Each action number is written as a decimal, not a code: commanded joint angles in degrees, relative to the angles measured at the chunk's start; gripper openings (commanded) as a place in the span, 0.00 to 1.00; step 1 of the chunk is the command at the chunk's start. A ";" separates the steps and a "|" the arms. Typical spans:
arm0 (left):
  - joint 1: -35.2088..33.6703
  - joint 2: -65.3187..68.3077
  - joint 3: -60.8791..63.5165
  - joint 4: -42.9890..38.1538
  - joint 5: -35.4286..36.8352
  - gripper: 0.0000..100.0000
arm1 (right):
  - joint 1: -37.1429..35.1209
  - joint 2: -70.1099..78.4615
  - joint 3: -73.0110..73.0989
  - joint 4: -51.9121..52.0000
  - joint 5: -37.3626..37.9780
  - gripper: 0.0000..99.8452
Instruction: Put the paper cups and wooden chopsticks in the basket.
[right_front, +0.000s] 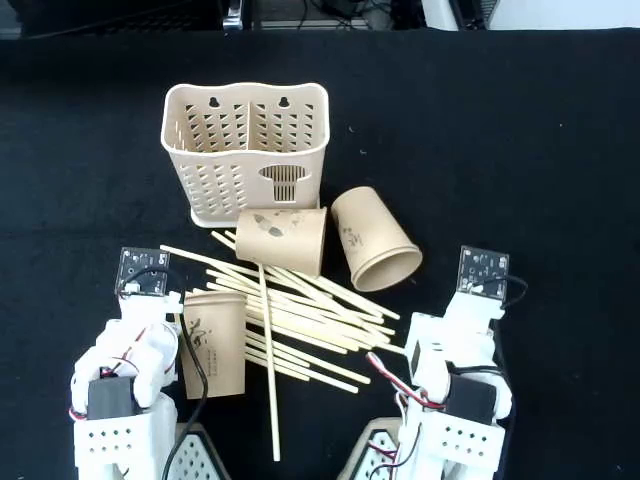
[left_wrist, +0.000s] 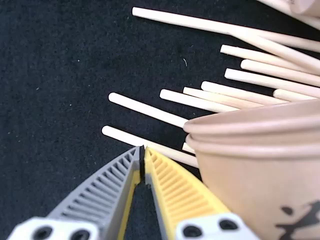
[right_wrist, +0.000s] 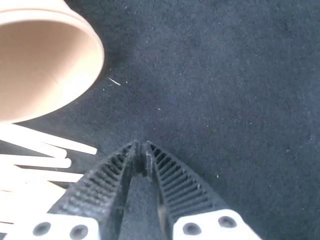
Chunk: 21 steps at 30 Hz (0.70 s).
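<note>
A cream perforated basket (right_front: 246, 150) stands upright at the back of the black table. Three brown paper cups lie on their sides: one (right_front: 283, 240) just in front of the basket, one (right_front: 373, 238) to its right with its mouth toward the front right, one (right_front: 214, 343) at the front left. Several wooden chopsticks (right_front: 290, 310) lie scattered between them. My left gripper (left_wrist: 141, 159) is shut and empty, its tips by chopstick ends (left_wrist: 145, 108) and the front-left cup (left_wrist: 260, 165). My right gripper (right_wrist: 140, 155) is shut and empty over bare cloth, near the right cup's mouth (right_wrist: 40, 65).
Both arms sit folded at the front edge, the left one (right_front: 125, 370) beside the front-left cup, the right one (right_front: 455, 360) right of the chopstick pile. One long chopstick (right_front: 269, 370) runs toward the front edge. Black cloth lies bare at both sides.
</note>
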 joint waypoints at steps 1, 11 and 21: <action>0.31 -0.62 0.92 1.05 -0.44 0.03 | 0.62 -0.31 -0.04 0.35 -0.53 0.01; 0.40 -0.62 0.92 1.05 -0.44 0.03 | -15.21 -1.36 -0.04 0.26 -0.44 0.01; 0.31 -0.62 0.92 1.05 -0.44 0.03 | -27.69 -3.30 -0.57 0.44 0.00 0.01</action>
